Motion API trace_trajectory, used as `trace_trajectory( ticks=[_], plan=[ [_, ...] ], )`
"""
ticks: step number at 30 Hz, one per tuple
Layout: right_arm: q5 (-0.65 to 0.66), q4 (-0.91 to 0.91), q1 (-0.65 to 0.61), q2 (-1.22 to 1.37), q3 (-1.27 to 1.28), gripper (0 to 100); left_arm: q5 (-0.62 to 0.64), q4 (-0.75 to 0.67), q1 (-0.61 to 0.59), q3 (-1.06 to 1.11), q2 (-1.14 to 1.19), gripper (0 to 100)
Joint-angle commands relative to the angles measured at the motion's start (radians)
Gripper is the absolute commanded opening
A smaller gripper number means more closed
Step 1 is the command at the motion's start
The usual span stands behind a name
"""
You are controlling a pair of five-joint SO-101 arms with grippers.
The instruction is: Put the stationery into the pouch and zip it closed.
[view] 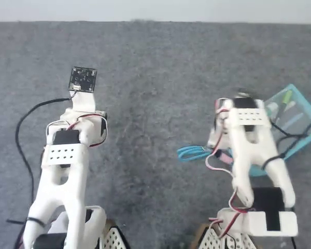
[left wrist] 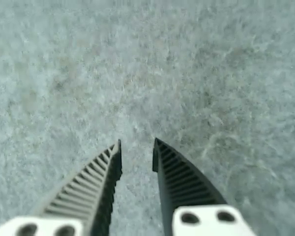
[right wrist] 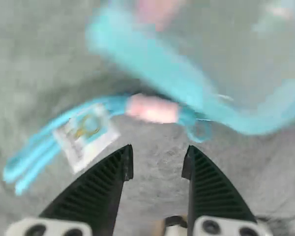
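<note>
The clear pouch (view: pixel 293 116) with a cyan edge lies at the right of the table, partly under the right arm (view: pixel 251 140). Pens (view: pixel 284 99) show through its clear side. Its cyan strap (view: pixel 191 153) trails off to the left. In the right wrist view the pouch (right wrist: pixel 226 54) lies ahead with a pink zip pull (right wrist: pixel 152 109) on its cyan edge, and the strap (right wrist: pixel 44 147) carries a small tag (right wrist: pixel 86 135). My right gripper (right wrist: pixel 159 150) is open just short of the pull, holding nothing. My left gripper (left wrist: pixel 136 142) hovers open over bare carpet.
The left arm (view: pixel 67 155) stands at the left, far from the pouch, with a black cable (view: pixel 28 122) looping beside it. Grey carpet (view: pixel 155 78) covers the table between and beyond the arms.
</note>
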Motion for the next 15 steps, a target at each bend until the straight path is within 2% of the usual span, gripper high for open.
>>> trace_trajectory(
  ticks=[1, 6, 10, 15],
  plan=[
    [-0.180, -0.030, 0.022, -0.056, -0.009, 17.0, 0.017, -0.031, -0.005, -0.013, -0.038, 10],
    [-0.203, -0.085, -0.045, 0.076, -0.020, 17.0, 0.017, -0.029, -0.006, -0.013, -0.038, 10],
    [-0.279, -0.081, -0.028, 0.211, -0.100, 16.7, 0.017, -0.029, -0.006, -0.013, -0.038, 10],
    [-0.285, -0.081, -0.018, 0.312, -0.155, 16.5, 0.017, -0.031, -0.006, -0.013, -0.038, 10]
  ],
)
